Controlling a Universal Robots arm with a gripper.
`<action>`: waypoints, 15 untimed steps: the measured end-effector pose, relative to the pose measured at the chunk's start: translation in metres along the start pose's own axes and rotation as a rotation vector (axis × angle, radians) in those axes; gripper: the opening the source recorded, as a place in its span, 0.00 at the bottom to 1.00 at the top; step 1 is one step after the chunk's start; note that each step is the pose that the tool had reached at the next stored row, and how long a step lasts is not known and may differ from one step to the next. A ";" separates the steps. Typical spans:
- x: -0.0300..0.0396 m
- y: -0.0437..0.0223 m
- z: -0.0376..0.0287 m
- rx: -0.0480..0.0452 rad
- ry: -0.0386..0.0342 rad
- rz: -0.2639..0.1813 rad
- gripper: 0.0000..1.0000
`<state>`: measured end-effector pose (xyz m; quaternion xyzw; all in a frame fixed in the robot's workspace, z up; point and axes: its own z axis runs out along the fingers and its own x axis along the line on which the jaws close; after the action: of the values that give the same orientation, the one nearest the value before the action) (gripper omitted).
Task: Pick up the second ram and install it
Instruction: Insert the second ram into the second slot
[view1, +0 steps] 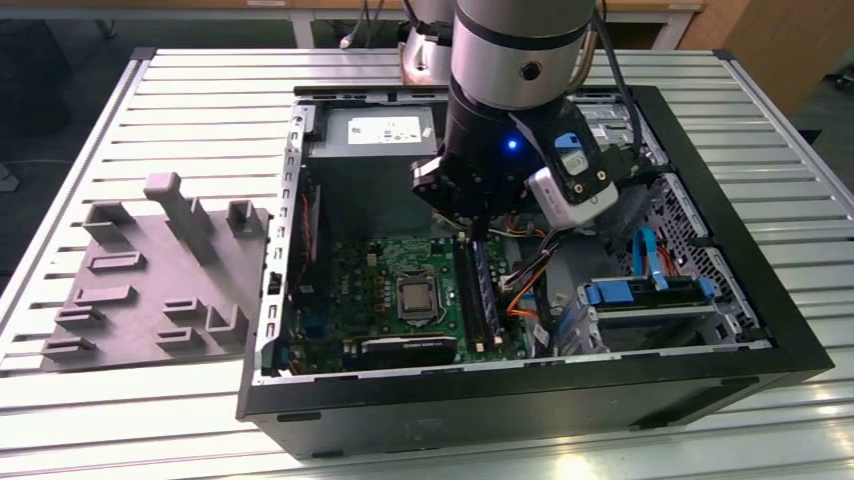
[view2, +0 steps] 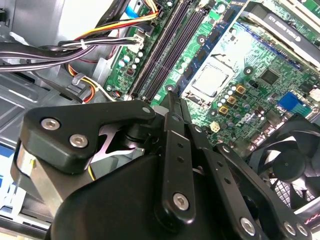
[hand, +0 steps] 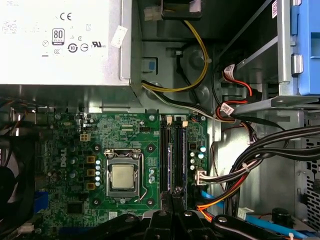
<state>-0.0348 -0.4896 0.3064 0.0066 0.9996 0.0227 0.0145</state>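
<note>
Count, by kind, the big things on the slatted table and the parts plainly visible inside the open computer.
Computer case: 1
Grey tray: 1
Robot arm: 1
Green circuit board: 1
Processor chip: 1
Power supply box: 1
Total: 6

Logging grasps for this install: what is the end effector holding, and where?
Cannot be told. The end effector is at one end of the long, thin dark memory board standing on the green motherboard; the grip itself is hidden.
</note>
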 end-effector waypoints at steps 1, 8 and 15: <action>0.0000 0.0000 0.0002 -0.0001 0.0000 0.000 0.12; -0.0005 0.0000 0.0011 -0.0001 0.0000 0.000 0.12; -0.0005 -0.0001 0.0028 -0.0001 -0.0001 0.000 0.12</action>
<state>-0.0342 -0.4896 0.3036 0.0066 0.9996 0.0227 0.0145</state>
